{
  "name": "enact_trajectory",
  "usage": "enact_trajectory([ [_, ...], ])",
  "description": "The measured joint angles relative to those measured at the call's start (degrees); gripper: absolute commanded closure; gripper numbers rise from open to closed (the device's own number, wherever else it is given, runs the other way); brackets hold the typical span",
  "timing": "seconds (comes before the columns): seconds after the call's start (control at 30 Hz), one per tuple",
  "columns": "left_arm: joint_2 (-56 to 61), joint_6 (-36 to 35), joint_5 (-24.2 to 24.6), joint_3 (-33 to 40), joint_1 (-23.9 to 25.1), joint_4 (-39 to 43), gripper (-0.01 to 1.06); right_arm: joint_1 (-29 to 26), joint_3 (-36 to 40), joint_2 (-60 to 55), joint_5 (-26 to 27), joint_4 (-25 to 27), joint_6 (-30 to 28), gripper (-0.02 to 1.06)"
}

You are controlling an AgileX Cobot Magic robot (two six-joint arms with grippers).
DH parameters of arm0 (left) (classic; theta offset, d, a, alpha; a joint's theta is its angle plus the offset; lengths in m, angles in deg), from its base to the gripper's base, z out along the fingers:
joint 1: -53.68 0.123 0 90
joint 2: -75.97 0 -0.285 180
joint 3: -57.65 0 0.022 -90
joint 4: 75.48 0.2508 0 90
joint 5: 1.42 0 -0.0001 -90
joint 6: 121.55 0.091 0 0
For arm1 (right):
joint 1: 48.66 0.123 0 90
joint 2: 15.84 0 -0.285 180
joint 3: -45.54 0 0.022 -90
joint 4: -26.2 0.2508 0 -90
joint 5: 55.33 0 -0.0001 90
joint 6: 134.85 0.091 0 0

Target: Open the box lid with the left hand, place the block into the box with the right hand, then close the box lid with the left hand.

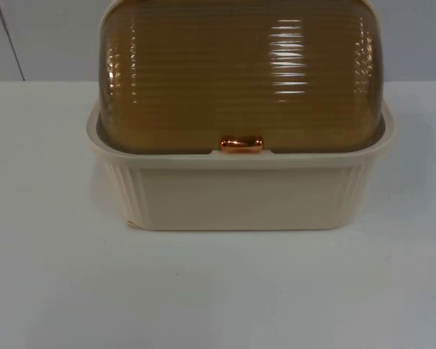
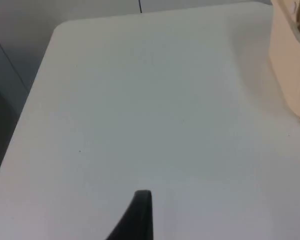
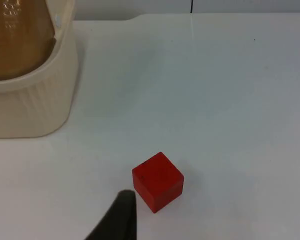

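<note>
A cream box stands in the middle of the white table, seen in the top view. Its ribbed amber see-through lid is down over the rim, with a copper handle at the front edge. In the right wrist view a red block lies on the table beside the box and apart from it. My right gripper hovers well above the block without touching it. My left gripper hangs over bare table, well away from the box's corner.
The table's rounded far corner and side edge lie beyond the left gripper, with the grey partition wall behind the table. Open white surface lies in front of the box and around the block.
</note>
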Motion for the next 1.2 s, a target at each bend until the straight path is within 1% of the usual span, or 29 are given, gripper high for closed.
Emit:
enact_trajectory([
  [0.27,0.0,-1.3,0.0,0.0,0.0,0.0,0.12,0.0,0.0,0.0,0.0,0.0,0.1,0.00],
  [0.4,0.0,-2.0,0.0,0.0,0.0,0.2,0.12,0.0,0.0,0.0,0.0,-0.2,1.9,0.00],
  [0.6,0.0,-4.6,-0.3,-0.3,0.0,3.3,0.12,0.0,-0.1,0.0,0.0,-0.7,2.5,0.00],
  [0.73,-0.1,-4.7,-1.3,-2.8,0.0,4.1,0.12,0.0,-2.6,-0.1,0.0,-1.0,2.7,0.00],
  [0.83,-3.9,-4.7,-1.5,-5.9,0.0,5.8,0.12,0.0,-6.4,-3.6,0.4,-1.8,2.8,0.00],
  [0.87,-3.9,-4.7,-1.5,-5.9,0.0,5.8,0.12,0.0,-6.4,-3.6,0.4,-1.8,2.8,0.00],
  [0.93,-8.0,-4.5,-2.6,-8.0,0.0,7.2,0.12,0.0,-9.2,-6.9,1.9,-2.3,4.1,0.00],
  [1.03,-14.7,-4.4,-7.5,-11.6,0.0,9.0,0.12,0.0,-13.2,-12.2,6.0,-3.4,5.5,0.00],
  [1.07,-17.0,-4.4,-8.8,-13.0,0.0,9.0,0.12,0.0,-14.3,-14.2,7.4,-3.7,5.8,0.00],
  [1.1,-17.0,-4.4,-8.8,-13.0,0.0,9.0,0.12,0.0,-14.3,-14.2,7.4,-3.7,5.8,0.00],
  [1.2,-23.8,-4.4,-11.8,-17.4,0.0,7.2,0.12,0.0,-17.9,-19.9,10.7,-5.3,6.0,0.00],
])
